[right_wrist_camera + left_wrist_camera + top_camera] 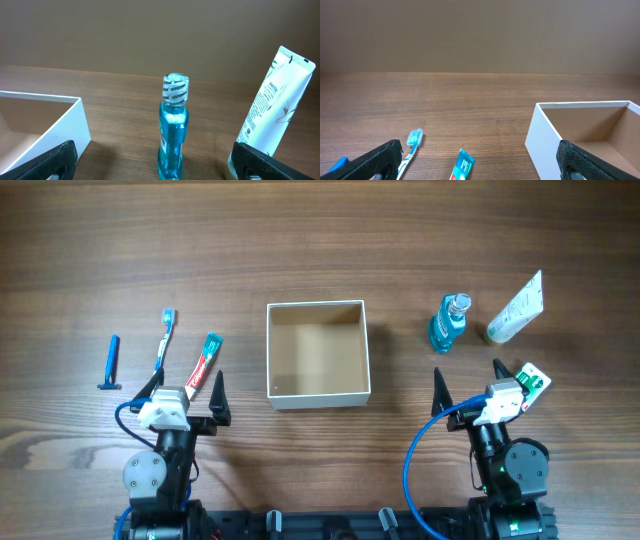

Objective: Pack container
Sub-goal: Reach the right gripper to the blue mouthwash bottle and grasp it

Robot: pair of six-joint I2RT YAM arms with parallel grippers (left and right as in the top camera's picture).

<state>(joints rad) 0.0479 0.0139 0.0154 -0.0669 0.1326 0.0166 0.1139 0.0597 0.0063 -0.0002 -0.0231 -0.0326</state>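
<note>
The container (318,393), a square white-walled box with a tan inside, sits mid-table and holds nothing; it also shows in the left wrist view (542,142) and the right wrist view (75,127). Left of it lie a toothpaste tube (205,359), a toothbrush (164,340) and a blue razor (111,363). Right of it stand a blue mouthwash bottle (450,323) and a white shampoo tube (516,308). My left gripper (181,390) is open and empty just below the toothpaste (462,167). My right gripper (468,384) is open and empty below the mouthwash (173,135).
The toothbrush (411,145) lies close to my left finger. The shampoo tube (272,112) stands upright by my right finger. A small green and white packet (533,383) sits by the right wrist.
</note>
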